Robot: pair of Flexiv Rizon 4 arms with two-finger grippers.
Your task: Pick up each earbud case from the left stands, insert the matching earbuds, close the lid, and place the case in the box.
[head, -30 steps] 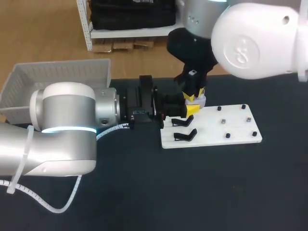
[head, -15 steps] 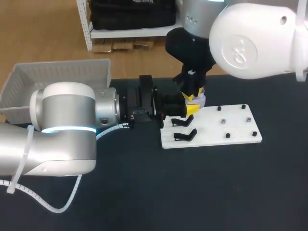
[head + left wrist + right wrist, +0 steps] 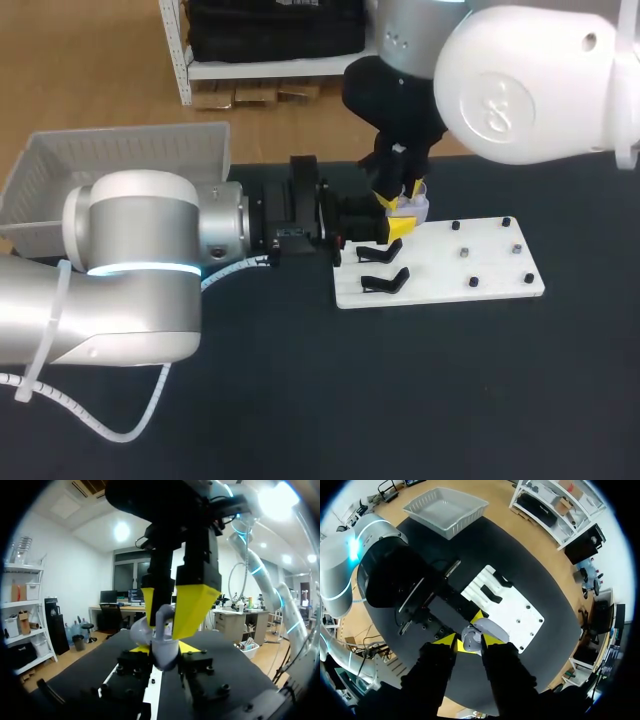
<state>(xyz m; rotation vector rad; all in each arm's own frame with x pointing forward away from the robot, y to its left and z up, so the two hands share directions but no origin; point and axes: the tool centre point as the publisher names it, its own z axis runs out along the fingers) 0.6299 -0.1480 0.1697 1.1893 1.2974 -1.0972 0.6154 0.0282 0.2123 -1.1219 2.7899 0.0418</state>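
Right gripper (image 3: 400, 200) holds still over the far-left corner of the white stand board (image 3: 470, 265), its fingers pinched narrow on the top of the earbud case (image 3: 419, 203). Left gripper (image 3: 397, 229) is at the same corner, fingers clamped on the case's lower half. Case is held well above the board.

right gripper (image 3: 470, 641) hangs over left gripper (image 3: 164, 650), fingers (image 3: 447, 640) of both clamped.
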